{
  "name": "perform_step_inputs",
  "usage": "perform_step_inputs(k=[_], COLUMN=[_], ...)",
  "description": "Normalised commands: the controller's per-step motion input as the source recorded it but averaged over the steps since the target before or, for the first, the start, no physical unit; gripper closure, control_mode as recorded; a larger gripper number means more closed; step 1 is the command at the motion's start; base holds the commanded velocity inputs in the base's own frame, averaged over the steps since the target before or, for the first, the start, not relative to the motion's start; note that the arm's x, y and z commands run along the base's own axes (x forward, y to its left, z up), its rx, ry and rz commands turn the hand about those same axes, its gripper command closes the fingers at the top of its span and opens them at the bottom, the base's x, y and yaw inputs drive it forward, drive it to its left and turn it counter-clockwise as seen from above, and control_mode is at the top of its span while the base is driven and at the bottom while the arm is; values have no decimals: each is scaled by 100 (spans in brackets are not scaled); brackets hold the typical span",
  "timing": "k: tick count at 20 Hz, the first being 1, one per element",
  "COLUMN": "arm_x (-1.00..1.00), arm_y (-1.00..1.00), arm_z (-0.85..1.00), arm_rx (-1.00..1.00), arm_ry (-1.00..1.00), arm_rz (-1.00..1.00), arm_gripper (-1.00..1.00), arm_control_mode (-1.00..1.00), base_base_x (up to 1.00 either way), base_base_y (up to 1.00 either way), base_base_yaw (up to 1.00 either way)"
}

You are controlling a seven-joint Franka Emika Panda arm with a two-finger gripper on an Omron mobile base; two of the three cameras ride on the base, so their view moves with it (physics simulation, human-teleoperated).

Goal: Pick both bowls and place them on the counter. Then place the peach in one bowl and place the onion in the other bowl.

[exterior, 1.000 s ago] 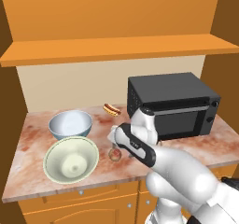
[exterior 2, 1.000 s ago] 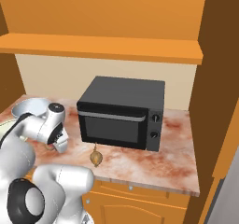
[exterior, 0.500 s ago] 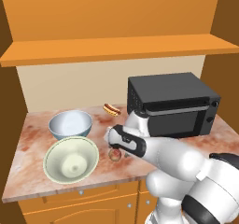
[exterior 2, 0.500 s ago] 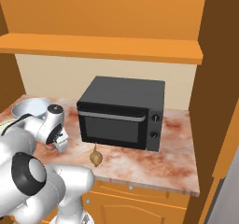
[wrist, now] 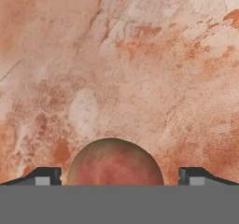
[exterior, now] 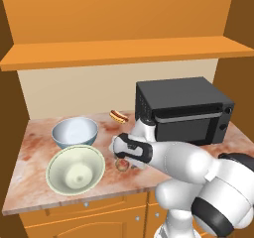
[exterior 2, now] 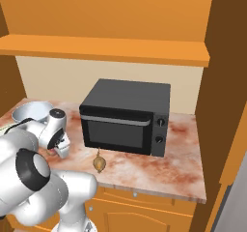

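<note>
With both bowls set on the counter [exterior: 34, 155], the lowered gripper [wrist: 115, 175], jaws spread wide, now straddles the peach [wrist: 115, 163], ready to close on it.

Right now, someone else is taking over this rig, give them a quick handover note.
Gripper: open, low over the counter, fingers either side of the peach, not yet closed on it.
Both bowls already stand on the counter: blue-patterned bowl at the back left, cream bowl in front of it, both empty.
Onion lies on the counter in front of the microwave.
A hot dog lies behind the bowls; leave it.
Left: grasp the peach, put it in one bowl, then the onion in the other.
</note>
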Motion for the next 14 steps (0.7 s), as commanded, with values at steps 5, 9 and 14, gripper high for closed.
perform_step_inputs(k=[5, 9, 14], arm_x=[-6, 0, 1], arm_y=[8, 5, 3], arm_z=[-5, -5, -15], arm_rx=[0, 0, 0], arm_ry=[2, 2, 3], arm_rz=[0, 0, 0], arm_gripper=[-100, -100, -100], arm_control_mode=[-100, -100, -100], base_base_x=[0, 0, 0], base_base_y=[0, 0, 0], base_base_yaw=[0, 0, 0])
